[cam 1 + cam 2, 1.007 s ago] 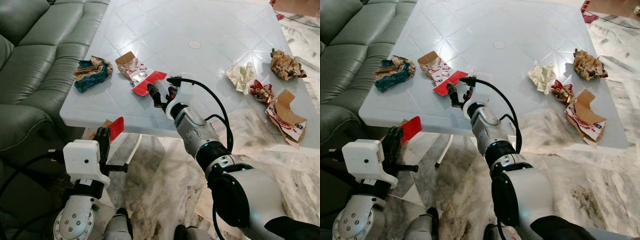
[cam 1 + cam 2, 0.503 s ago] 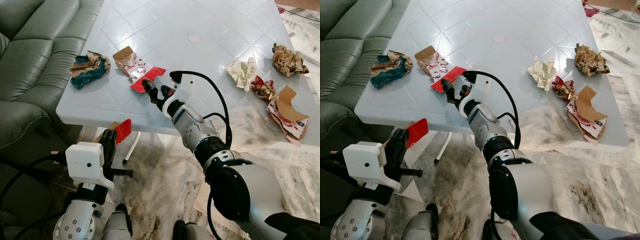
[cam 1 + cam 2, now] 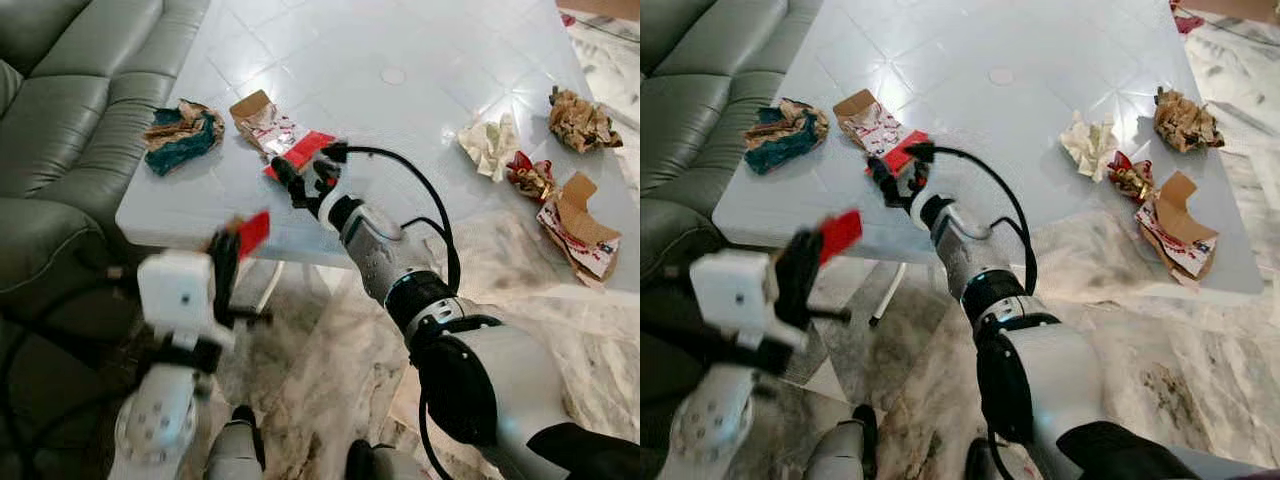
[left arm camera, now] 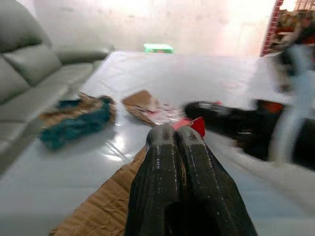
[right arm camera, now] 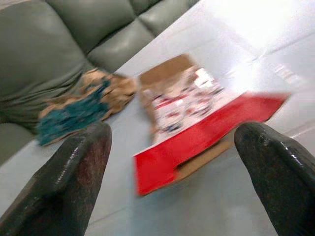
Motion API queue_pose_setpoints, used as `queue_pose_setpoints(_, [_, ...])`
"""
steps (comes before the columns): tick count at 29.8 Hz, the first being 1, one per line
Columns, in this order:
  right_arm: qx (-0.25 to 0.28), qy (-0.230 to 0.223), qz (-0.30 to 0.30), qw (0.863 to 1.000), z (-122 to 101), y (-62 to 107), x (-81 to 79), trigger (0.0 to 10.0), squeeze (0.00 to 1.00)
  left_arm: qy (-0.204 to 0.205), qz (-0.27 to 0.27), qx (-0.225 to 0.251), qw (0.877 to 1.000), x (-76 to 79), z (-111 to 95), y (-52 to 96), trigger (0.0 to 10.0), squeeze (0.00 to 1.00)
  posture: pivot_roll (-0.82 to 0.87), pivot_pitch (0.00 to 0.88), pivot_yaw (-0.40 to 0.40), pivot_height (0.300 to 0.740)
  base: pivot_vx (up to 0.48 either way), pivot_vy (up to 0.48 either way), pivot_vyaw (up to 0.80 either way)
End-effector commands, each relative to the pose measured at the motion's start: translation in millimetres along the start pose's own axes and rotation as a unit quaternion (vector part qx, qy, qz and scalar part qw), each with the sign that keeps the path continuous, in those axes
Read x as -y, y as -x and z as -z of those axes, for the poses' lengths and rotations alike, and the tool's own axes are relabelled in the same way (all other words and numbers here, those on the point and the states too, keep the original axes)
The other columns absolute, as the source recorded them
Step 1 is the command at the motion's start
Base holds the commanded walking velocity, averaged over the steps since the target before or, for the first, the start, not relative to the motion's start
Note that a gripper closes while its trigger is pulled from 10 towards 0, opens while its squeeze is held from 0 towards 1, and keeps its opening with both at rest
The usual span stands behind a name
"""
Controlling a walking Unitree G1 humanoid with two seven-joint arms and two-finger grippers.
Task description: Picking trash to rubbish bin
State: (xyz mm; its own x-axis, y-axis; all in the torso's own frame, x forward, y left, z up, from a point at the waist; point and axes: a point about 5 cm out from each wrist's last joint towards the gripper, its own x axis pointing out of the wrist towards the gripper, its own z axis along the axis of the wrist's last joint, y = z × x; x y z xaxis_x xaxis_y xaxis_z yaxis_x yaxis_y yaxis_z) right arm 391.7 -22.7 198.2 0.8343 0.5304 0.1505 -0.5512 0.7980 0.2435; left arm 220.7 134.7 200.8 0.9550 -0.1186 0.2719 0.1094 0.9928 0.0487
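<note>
Flattened red-and-white carton point(image 5: 197, 128) with brown cardboard flap on white table point(image 3: 420, 40), right gripper point(image 3: 300, 180) spread wide before it, left gripper point(image 4: 179, 140) clamped on red-edged cardboard scrap point(image 3: 253, 233)

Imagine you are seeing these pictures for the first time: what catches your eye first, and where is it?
The right gripper reaches over the near edge of the pale table, jaws spread before a red-and-brown carton. Lower left, the left gripper is shut on a red-edged cardboard scrap. Crumpled wrappers lie along the table's right side.
</note>
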Motion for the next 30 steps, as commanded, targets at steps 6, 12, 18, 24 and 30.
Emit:
queue_pose_setpoints(6, [0.073,0.081,0.042,0.993,-27,24.9,44.0,10.0,0.0,-0.014,-0.028,0.054,0.998,-14.7,-11,-31.6,0.0,0.0,0.12,0.108,-0.069,0.74,0.0,0.0,0.0])
queue_pose_setpoints(12, [0.111,0.117,0.046,0.986,-40,35.4,47.8,10.0,0.0,-0.018,-0.042,0.076,0.996,-17.0,-17,-38.0,0.0,0.0,0.09,0.083,-0.057,0.74,0.0,0.0,0.0])
queue_pose_setpoints(18, [0.171,0.155,0.052,0.972,-66,67.3,39.7,10.0,0.0,-0.021,-0.056,0.112,0.992,-24.4,-31,-42.0,0.0,0.0,0.07,0.062,-0.035,0.74,0.0,0.0,0.0])
queue_pose_setpoints(24, [0.164,0.169,0.057,0.97,-66,85.4,34.6,10.0,0.0,-0.013,-0.053,0.112,0.992,-26.0,-27,-45.3,0.0,0.0,0.04,0.051,-0.017,0.74,0.166,0.0,0.0])
queue_pose_setpoints(30, [0.15,0.168,0.077,0.971,-69,94.3,37.0,10.0,0.0,-0.002,-0.038,0.116,0.992,-20.2,-26,-51.4,0.0,0.0,0.02,0.049,-0.007,0.74,0.408,0.0,0.0])
